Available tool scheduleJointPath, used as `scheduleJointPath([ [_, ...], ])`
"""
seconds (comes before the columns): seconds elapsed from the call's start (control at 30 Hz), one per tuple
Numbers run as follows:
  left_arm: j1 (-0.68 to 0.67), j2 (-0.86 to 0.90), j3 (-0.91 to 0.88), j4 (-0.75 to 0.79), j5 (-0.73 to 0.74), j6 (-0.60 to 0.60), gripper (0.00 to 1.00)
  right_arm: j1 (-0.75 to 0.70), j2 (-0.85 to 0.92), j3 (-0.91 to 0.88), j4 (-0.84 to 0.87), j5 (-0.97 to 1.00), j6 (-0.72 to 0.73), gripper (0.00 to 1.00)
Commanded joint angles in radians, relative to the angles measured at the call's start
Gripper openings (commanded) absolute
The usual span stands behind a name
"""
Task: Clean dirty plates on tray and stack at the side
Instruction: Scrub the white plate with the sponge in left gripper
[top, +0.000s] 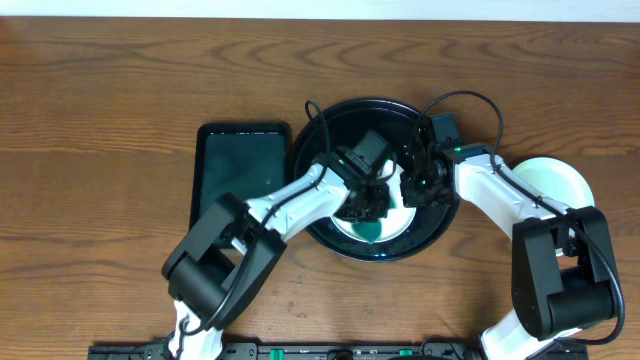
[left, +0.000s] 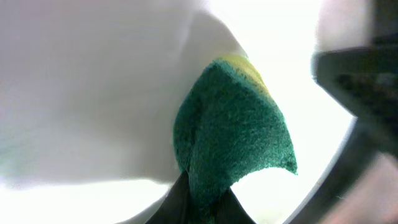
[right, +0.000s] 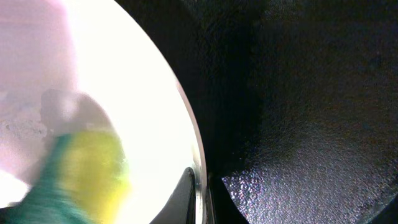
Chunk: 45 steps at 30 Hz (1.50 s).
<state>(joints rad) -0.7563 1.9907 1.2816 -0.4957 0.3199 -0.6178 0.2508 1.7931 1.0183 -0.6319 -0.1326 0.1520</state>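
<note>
The round black tray (top: 325, 140) sits mid-table. On it lies a white plate (top: 372, 230), mostly hidden under both arms. My left gripper (top: 368, 203) is over the plate, shut on a green sponge with a yellow side (left: 233, 134) that presses on the plate's white surface (left: 93, 93). My right gripper (top: 413, 188) is at the plate's right edge, shut on its rim (right: 199, 180), one finger on each side. The sponge (right: 87, 174) shows on the plate (right: 124, 93), and the tray's floor (right: 298, 124) lies beside it. Another white plate (top: 560, 182) rests on the wood to the tray's right.
A rectangular black tray (top: 240, 175) lies directly left of the round one. The right forearm crosses over the plate on the table. Bare wood-grain tabletop (top: 100, 120) stretches to the far left and along the back.
</note>
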Motion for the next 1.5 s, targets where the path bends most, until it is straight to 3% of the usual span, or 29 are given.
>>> scheduleJointPath([
  [0.0,0.012,0.034,-0.064,-0.087,-0.448,-0.043,0.07,0.012,0.066,-0.039,-0.012,-0.008,-0.011,0.01],
  [0.2,0.035,0.034,-0.064,-0.034,-0.513,0.106,0.07,0.012,0.066,-0.039,-0.010,-0.007,-0.011,0.01],
  [0.47,0.082,0.034,-0.064,-0.034,-0.679,0.187,0.07,0.012,0.066,-0.039,-0.010,-0.007,-0.011,0.01],
  [0.67,0.103,0.034,-0.064,0.005,-0.695,0.259,0.07,0.012,0.066,-0.039,-0.010,-0.007,-0.011,0.01],
  [0.77,0.103,0.034,-0.064,0.042,-0.563,0.258,0.07,0.012,0.066,-0.039,-0.010,-0.007,-0.011,0.01],
  [0.97,0.095,0.040,-0.089,0.205,0.116,0.145,0.11,0.012,0.066,-0.039,-0.011,-0.007,-0.011,0.01],
  [1.03,0.080,0.047,-0.090,0.253,0.228,0.087,0.12,0.012,0.066,-0.039,-0.011,-0.008,-0.011,0.01],
  [1.27,0.018,0.049,-0.090,0.292,0.264,0.059,0.14,0.012,0.066,-0.039,-0.011,-0.007,-0.011,0.01],
  [1.47,0.002,0.049,-0.090,0.239,0.264,0.059,0.13,0.012,0.066,-0.039,-0.011,-0.007,-0.011,0.01],
])
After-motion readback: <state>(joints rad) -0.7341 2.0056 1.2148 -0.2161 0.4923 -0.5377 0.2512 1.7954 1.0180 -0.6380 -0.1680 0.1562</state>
